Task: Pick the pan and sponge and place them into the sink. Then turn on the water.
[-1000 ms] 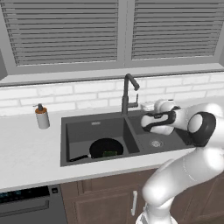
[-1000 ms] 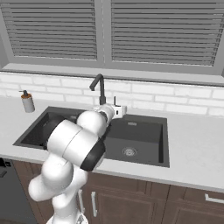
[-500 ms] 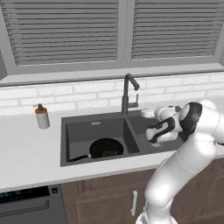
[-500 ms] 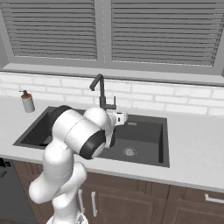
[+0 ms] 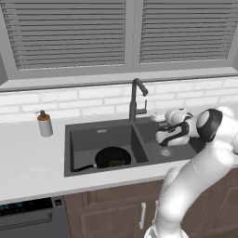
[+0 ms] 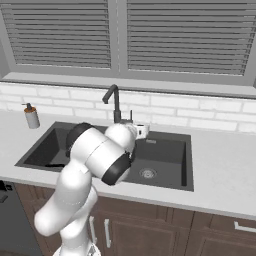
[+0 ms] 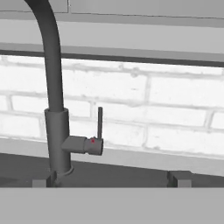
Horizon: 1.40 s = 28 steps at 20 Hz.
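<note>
Simulated kitchen, sink station, seen from both base cameras and the hand camera. The pan [image 5: 111,157] lies in the left basin of the sink [image 5: 100,131], its thin handle pointing toward the basin's near left corner; the green sponge [image 5: 116,163] rests inside the pan near its front rim. Both placing steps are thus judged complete, leaving only the water. No stream falls from the gooseneck faucet [image 5: 135,98], so the tap is judged still off.

Change over the last second: the hand has shifted only slightly, staying at about the same height just right of the faucet, turning to face it. In the hand view the faucet column [image 7: 57,131] now stands close at left, with its side lever [image 7: 99,124] upright near centre, backed by white brick. This reads as an approach to the lever for the turn-on step.

The gripper [image 5: 159,119] is empty; its fingers [image 7: 179,178] stand spread at their widest, one dark tip on either side of the lever's line and short of it, touching nothing.

Limits of view: in the right base view the arm's shoulder covers most of the left basin, hiding the pan and sponge. The fingers are small and partly merged with the white hand in both base views. The spout's tip is cut off at the top of the hand view. A soap dispenser [image 5: 44,124] stands on the countertop [image 5: 28,162], well left of the sink.
</note>
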### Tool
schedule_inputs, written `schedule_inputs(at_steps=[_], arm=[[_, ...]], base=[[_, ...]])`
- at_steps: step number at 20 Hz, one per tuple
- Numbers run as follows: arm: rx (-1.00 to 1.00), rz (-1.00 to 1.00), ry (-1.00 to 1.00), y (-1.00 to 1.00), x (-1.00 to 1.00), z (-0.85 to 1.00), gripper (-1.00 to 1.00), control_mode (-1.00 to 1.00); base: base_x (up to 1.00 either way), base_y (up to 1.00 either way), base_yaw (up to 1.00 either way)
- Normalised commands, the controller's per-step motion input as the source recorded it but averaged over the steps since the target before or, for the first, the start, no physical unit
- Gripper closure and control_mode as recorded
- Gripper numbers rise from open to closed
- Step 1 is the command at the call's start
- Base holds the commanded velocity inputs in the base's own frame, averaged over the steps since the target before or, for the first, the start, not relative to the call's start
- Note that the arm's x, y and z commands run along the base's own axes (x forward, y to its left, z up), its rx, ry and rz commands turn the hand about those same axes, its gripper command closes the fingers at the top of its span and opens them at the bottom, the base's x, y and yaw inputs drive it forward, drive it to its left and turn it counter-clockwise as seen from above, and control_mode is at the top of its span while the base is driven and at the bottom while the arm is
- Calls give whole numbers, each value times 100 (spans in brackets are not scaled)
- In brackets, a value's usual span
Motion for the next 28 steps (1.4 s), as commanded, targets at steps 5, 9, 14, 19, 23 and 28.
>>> schedule_inputs(at_steps=[5, 9, 14, 19, 23, 28], arm=[[0, -1, -6, 7, 39, -3, -100, -100], [0, 0, -6, 4, 35, -8, -100, -100], [0, 0, -1, 6, 30, -16, -100, -100], [0, -1, 0, 22, 24, -11, -100, -100], [0, -1, 0, 6, 39, 0, -100, -100], [2, 0, 0, -5, 39, 0, -100, -100]], base=[[0, 0, 0], [0, 0, 0], [0, 0, 0], [0, 0, 0], [0, 0, 0], [0, 0, 0]])
